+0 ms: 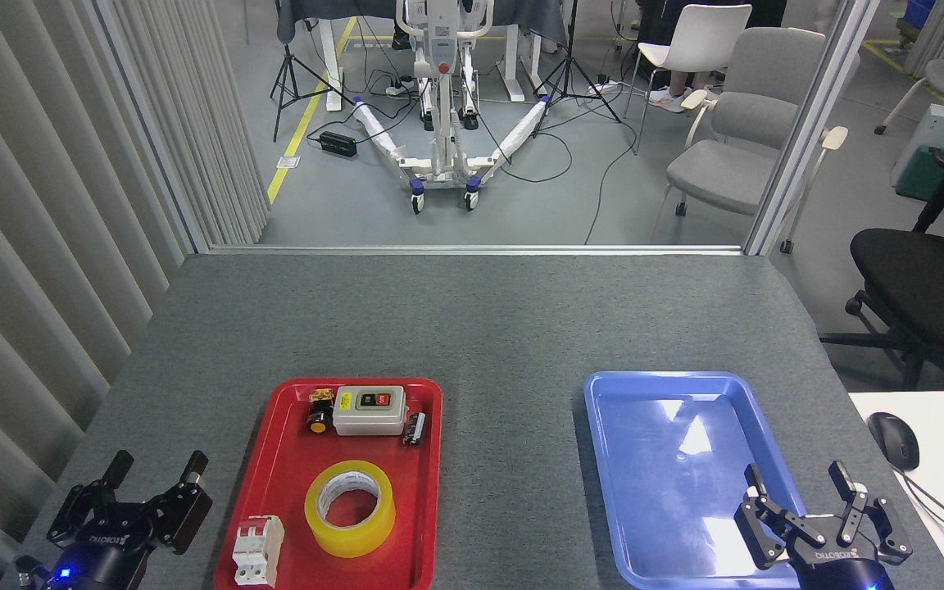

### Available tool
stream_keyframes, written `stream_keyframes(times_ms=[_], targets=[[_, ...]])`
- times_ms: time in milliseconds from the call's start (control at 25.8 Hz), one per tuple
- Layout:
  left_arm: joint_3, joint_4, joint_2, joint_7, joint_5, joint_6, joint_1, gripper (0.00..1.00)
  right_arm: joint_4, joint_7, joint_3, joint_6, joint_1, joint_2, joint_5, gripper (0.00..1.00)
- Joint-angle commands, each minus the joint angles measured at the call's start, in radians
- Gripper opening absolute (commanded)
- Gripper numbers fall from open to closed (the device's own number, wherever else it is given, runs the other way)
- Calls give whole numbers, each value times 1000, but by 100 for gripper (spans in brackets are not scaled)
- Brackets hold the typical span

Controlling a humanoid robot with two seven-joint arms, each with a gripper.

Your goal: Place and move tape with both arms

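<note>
Grippers are raised with fingers forward. Left gripper [156, 471] gapes wide beside the red tray [275, 483] holding the tape [350, 508]. Right gripper [800, 482] gapes wide over the blue tray [603, 442].

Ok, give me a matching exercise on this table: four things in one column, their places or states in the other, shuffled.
Things:
1. tape
2. switch box
3. blue tray
4. left gripper

Places or states:
a. open, left of the red tray
b. far end of the red tray
c. lying flat in the middle of the red tray
d. holds nothing

Pairs: 1-c, 2-b, 3-d, 4-a
</note>
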Motion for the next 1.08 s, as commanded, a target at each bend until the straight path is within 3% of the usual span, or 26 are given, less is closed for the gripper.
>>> stream_keyframes(times_ms=[0,193,387,696,1045], targets=[[-1,3,1,12,0,0,0,100,-15,10,13,10,2,3,23,99],[-1,3,-4,69,0,12,-5,100,-15,19,13,41,5,1,28,99],[-1,0,-4,69,0,12,-5,100,-32,145,13,41,5,1,28,99],[-1,4,-12,69,0,14,-5,100,-30,53,13,39,6,3,29,99],[-1,7,-18,68,0,15,-5,100,-29,54,15,49,5,10,29,99]])
